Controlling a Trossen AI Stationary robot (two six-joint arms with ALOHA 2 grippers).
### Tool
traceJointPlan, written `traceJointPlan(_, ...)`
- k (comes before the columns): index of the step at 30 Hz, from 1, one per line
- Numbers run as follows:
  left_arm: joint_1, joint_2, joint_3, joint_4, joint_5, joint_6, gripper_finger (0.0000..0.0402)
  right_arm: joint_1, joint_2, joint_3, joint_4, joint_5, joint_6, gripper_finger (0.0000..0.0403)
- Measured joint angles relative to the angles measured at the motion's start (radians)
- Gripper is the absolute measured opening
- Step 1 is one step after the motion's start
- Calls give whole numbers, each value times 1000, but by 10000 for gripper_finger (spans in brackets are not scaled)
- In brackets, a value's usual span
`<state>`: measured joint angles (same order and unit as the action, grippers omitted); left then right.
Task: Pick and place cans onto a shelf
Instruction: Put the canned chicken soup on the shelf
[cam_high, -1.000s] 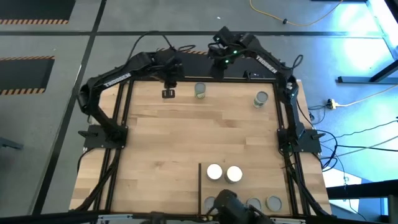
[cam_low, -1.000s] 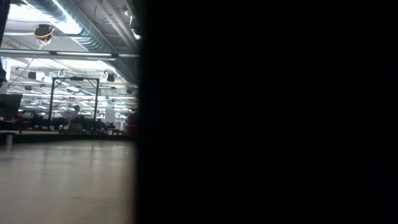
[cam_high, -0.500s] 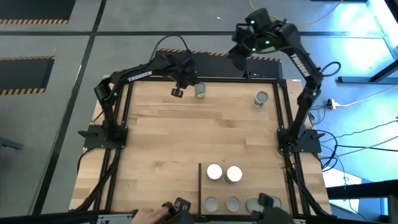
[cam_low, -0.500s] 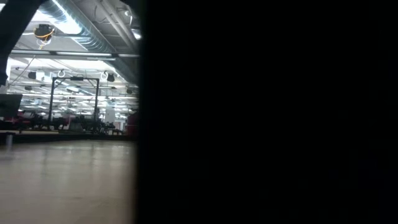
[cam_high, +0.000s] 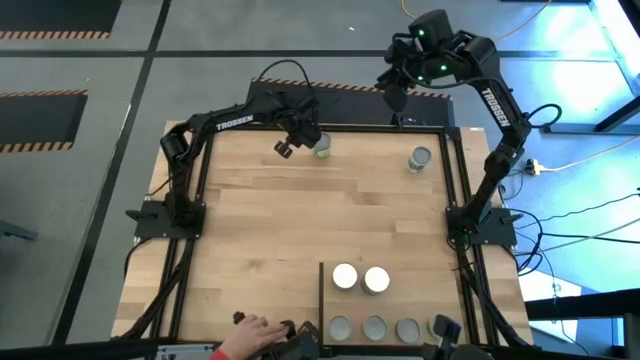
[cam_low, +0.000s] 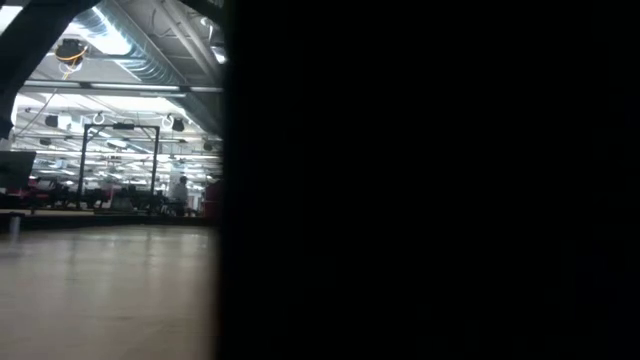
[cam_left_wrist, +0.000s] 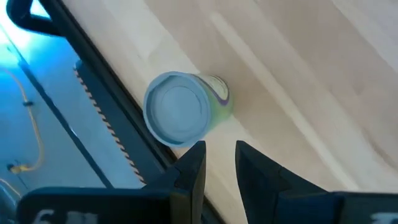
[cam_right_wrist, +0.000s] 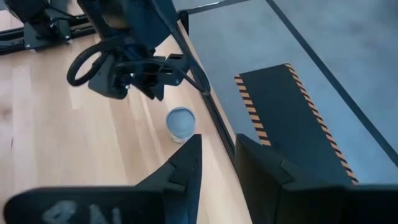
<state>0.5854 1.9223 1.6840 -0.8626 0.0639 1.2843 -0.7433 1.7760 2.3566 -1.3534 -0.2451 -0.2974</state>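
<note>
While left gripper (cam_high: 286, 148) hovers just beside can (cam_high: 321, 146), jaws slightly parted | right gripper (cam_high: 397, 98) raised off-table, jaws slightly parted

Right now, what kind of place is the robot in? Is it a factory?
Probably a big workshop or robot lab, not a home. The low view shows a high ceiling with ducts and strip lights. Around the wooden table lie a grey concrete floor with hazard-striped mats and loose cables.

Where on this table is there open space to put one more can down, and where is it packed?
The wide middle of the table, between the two far cans and the shelf, lies bare. So does the near left corner beside the divider. The shelf is crowded: two white-topped cans, then a row behind.
</note>
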Motion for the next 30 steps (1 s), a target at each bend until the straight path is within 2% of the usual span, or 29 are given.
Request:
traceJointPlan(6,21,-1,0,-12,9,57,79,0,0,0,-13,1,18,99)
traceJointPlan(8,42,-1,0,-27,44,56,79,0,0,0,-13,0,26,99)
traceJointPlan(12,86,-1,0,-36,180,70,79,0,0,0,-13,0,27,99)
traceJointPlan(17,131,-1,0,-27,204,162,78,0,0,0,-10,0,30,99)
traceJointPlan(19,148,-1,0,1,212,109,78,0,0,0,-5,0,38,99)
traceJointPlan(24,179,-1,0,95,240,-176,78,0,0,0,4,0,80,99)
traceJointPlan(28,189,-1,0,96,378,-177,78,0,0,0,4,0,80,99)
traceJointPlan(30,185,2,0,120,393,-186,79,0,0,0,4,0,80,99)
